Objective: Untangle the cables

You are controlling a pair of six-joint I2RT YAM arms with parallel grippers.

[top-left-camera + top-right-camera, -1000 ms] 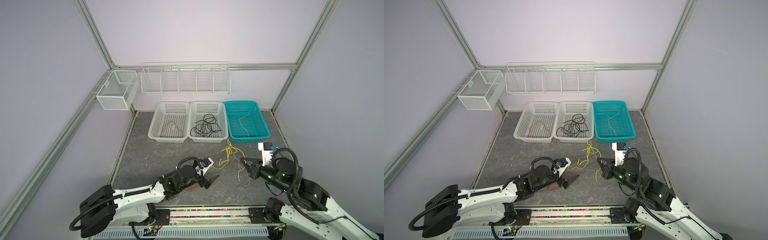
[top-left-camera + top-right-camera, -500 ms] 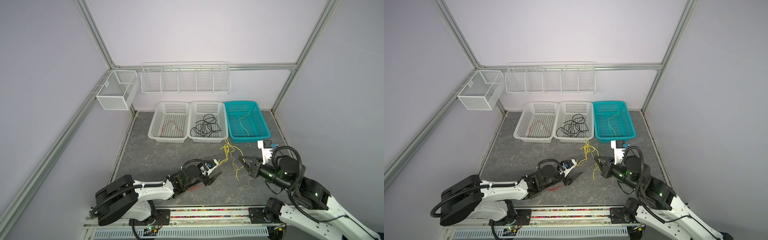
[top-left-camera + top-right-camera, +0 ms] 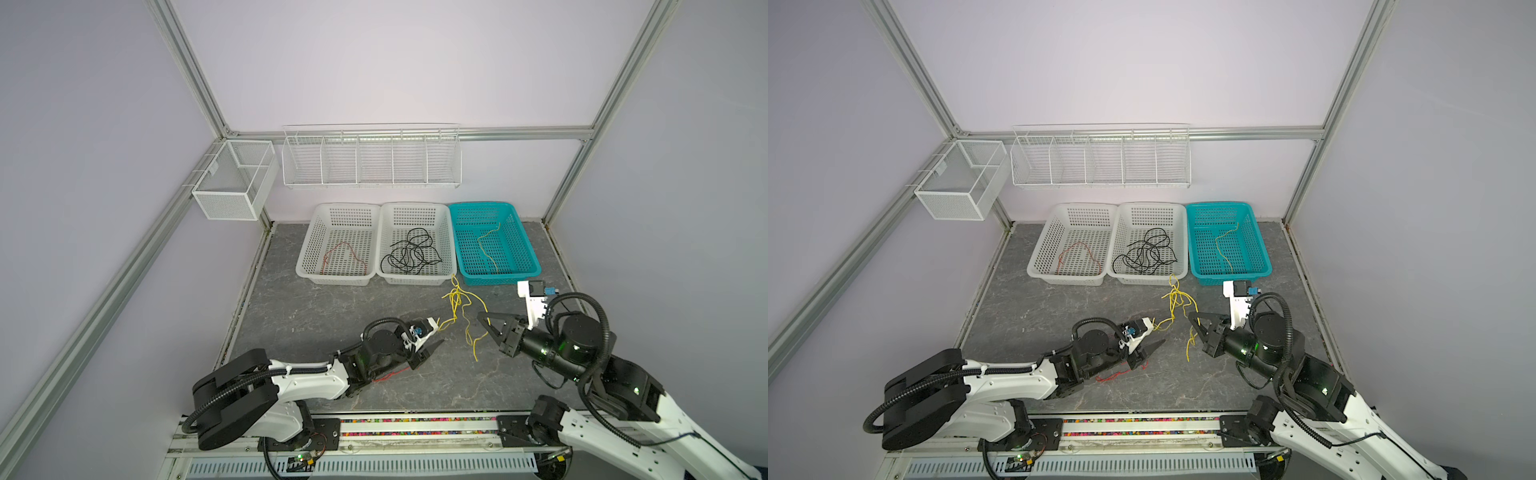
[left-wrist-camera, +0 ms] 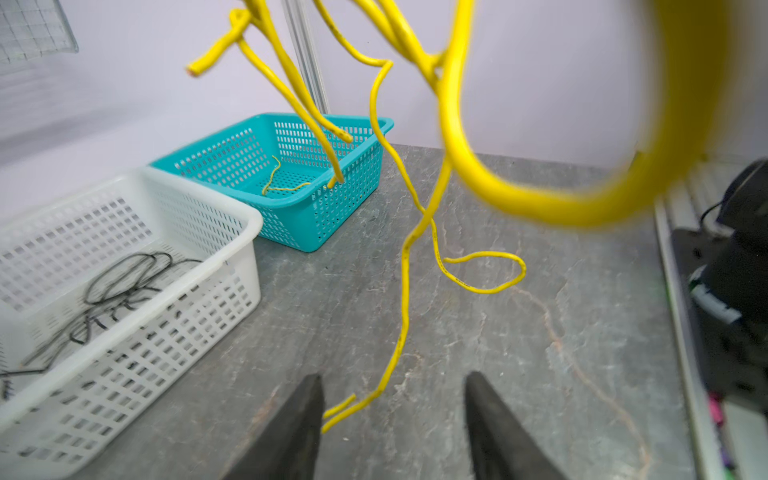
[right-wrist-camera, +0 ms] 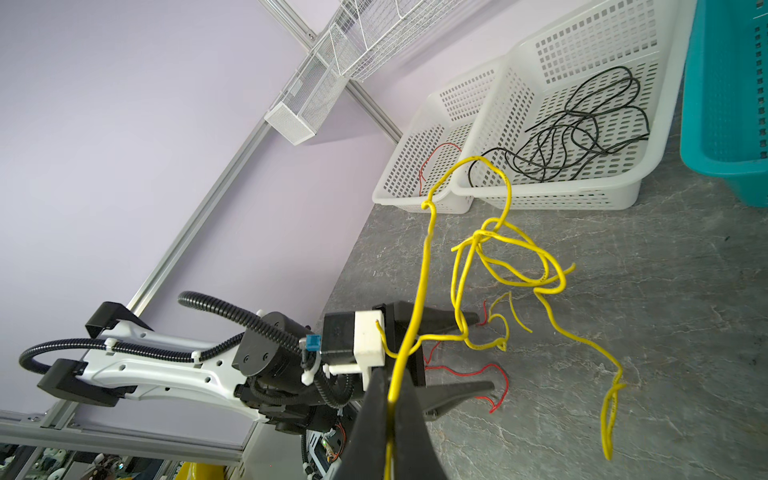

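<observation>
Since one second ago, the left arm has stretched forward and the left gripper (image 3: pixel 432 350) now sits nearer the yellow cables (image 3: pixel 456 297). Its jaws have narrowed but stand apart and hold nothing. One yellow end lies on the table (image 3: pixel 311 316) beyond its fingers (image 4: pixel 295 424).

The right gripper (image 5: pixel 390 411) is clamped on a strand of the yellow cables. The knotted tangle hangs in front of the middle white basket (image 3: pixel 415 279), clear of its front wall, and trailing ends reach the table.

Obstructions:
- A yellow strand drapes over the left camera mount (image 5: pixel 368 336).
- A blurred yellow loop fills much of the left wrist view.
- A loose red cable (image 3: pixel 386 376) lies under the left gripper, well in front of the middle white basket.

Black cables (image 3: pixel 411 253) are coiled inside that basket. The teal basket (image 3: pixel 528 253) touches its right side and holds a single yellow cable (image 3: pixel 486 245). The white basket (image 3: pixel 307 266) on its left holds a second red cable (image 3: pixel 345 249).
</observation>
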